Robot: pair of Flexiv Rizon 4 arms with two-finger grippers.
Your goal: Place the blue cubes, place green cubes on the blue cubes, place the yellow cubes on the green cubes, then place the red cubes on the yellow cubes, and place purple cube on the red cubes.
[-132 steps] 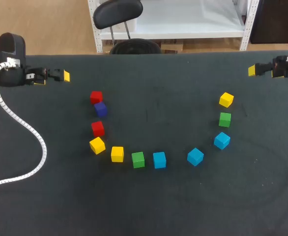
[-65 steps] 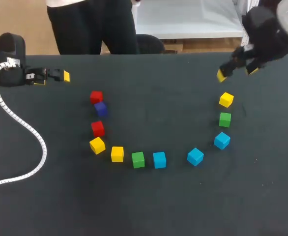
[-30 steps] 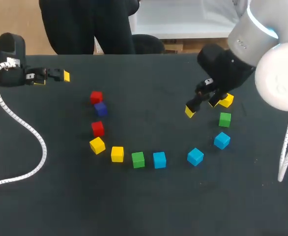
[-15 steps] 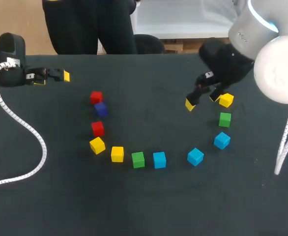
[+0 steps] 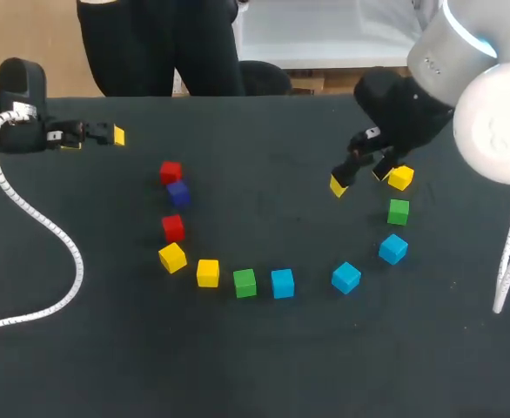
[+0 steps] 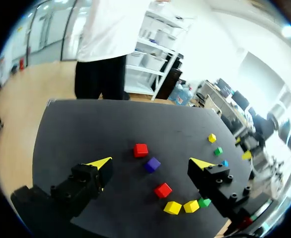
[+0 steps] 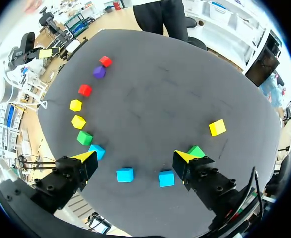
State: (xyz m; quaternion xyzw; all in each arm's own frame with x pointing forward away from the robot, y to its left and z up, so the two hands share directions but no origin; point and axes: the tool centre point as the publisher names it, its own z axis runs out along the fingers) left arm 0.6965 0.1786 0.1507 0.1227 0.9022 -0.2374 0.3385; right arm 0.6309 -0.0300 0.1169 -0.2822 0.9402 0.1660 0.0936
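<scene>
Both of my grippers are empty right now. My right gripper [image 5: 359,178] hangs above the right half of the table [image 5: 264,366] with its fingers spread wide, just beside the far yellow cube [image 5: 400,178]. My left gripper [image 5: 96,138] is out at the far left edge, fingers wide apart too (well away from every cube).

The cubes lie flat in a loose U, none stacked. Down the left side: the far red cube [image 5: 171,171], the purple cube [image 5: 178,192] just beside it, the near red cube [image 5: 173,227], the corner yellow cube [image 5: 172,257]. Along the bottom: the near yellow cube [image 5: 207,273], the near green cube [image 5: 244,282], the left blue cube [image 5: 282,283], the middle blue cube [image 5: 346,277]. Up the right side: the right blue cube [image 5: 393,248], then the right green cube [image 5: 399,211].
</scene>
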